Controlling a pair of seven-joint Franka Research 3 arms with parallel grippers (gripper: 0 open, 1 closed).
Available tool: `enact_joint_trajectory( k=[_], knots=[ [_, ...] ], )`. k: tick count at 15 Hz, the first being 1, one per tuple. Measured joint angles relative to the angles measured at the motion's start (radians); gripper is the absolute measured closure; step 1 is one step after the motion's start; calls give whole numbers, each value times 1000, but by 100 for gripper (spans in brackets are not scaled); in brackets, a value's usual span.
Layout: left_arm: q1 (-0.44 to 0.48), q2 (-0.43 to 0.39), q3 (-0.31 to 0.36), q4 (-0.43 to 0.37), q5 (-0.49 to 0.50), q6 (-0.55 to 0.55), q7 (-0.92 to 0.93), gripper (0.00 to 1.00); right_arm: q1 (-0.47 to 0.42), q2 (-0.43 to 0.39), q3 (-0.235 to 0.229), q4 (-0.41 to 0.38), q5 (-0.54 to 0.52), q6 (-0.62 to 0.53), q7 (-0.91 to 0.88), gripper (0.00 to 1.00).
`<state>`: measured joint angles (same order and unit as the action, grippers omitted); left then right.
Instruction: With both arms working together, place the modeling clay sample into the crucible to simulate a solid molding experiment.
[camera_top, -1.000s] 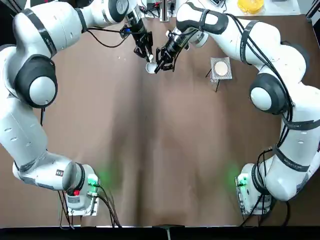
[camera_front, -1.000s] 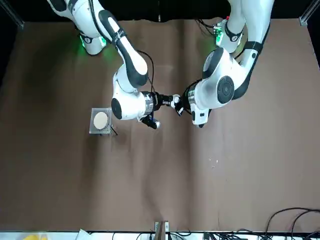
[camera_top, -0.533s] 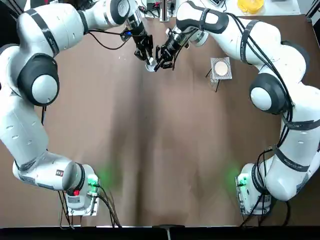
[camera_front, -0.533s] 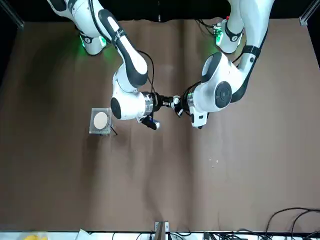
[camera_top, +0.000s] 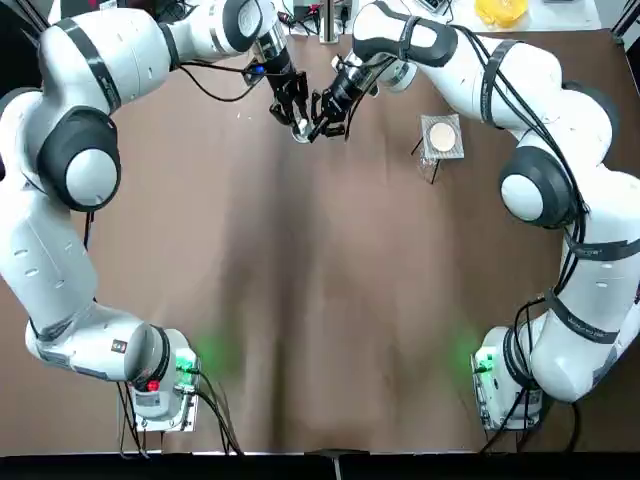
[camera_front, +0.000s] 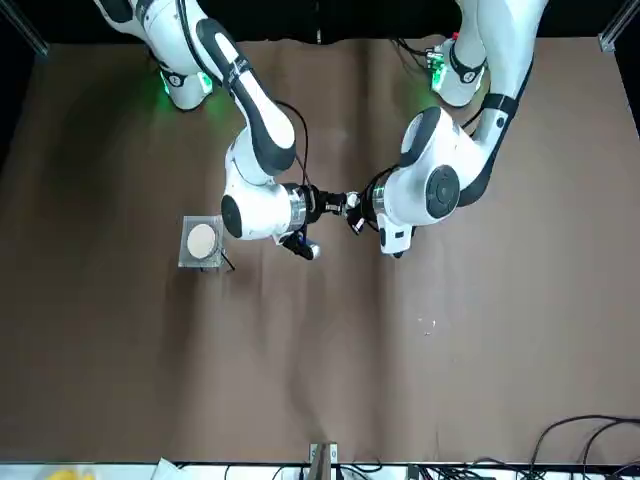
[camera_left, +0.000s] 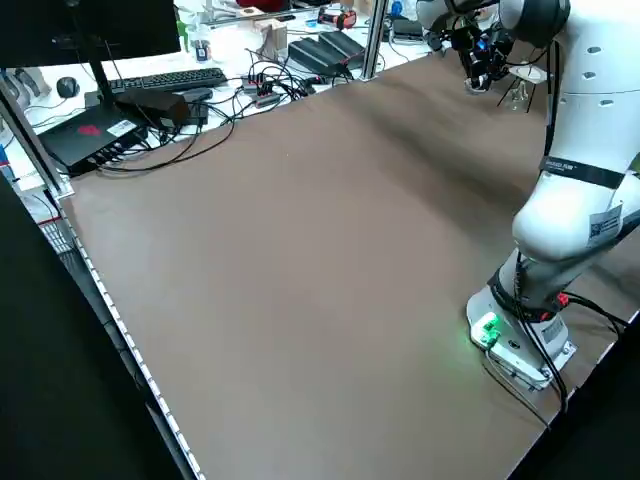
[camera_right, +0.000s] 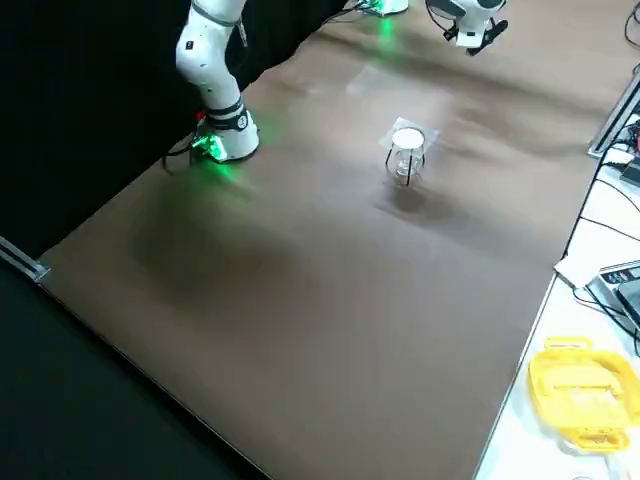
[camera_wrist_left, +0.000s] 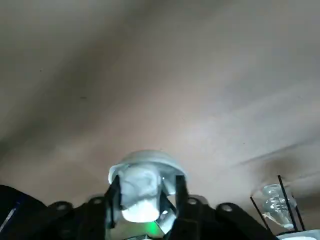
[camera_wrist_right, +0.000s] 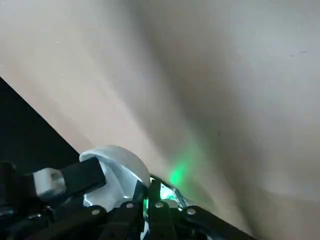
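My left gripper (camera_top: 295, 120) is opening around the crucible (camera_top: 299, 132), a small white cup held above the far middle of the brown table. In the left wrist view the crucible (camera_wrist_left: 144, 186) sits between the two dark fingers. My right gripper (camera_top: 317, 127) hangs right beside it, fingertips almost touching the cup, its fingers pressed close together. In the front view the crucible (camera_front: 352, 202) shows as a white spot between the two wrists. In the right wrist view the crucible (camera_wrist_right: 117, 162) lies just beyond my right fingers. The modeling clay sample is hidden.
A square grey mesh stand (camera_top: 442, 137) on thin wire legs, with a pale round patch on top, stands to the right of the grippers. A tiny white speck (camera_top: 238, 115) lies on the table to their left. Cables, a keyboard (camera_left: 165, 80) and a yellow object (camera_right: 582, 390) lie beyond the table's edges.
Both grippers have barely moved, and the left one has opened a little. The crucible has stayed in my left gripper.
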<state>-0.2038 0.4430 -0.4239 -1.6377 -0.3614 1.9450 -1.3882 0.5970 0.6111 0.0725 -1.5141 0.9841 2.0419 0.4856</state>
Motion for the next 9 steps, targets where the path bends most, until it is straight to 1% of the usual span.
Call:
enact_joint_trajectory(
  k=[3, 9],
  knots=[
    [-4, 0, 0, 0, 30, 0, -13, 31, 0, 0, 0, 0, 0, 0, 0, 95],
    [-5, 4, 1, 0, 37, 0, -17, 30, 0, 0, 0, 0, 0, 0, 0, 95]
  ],
)
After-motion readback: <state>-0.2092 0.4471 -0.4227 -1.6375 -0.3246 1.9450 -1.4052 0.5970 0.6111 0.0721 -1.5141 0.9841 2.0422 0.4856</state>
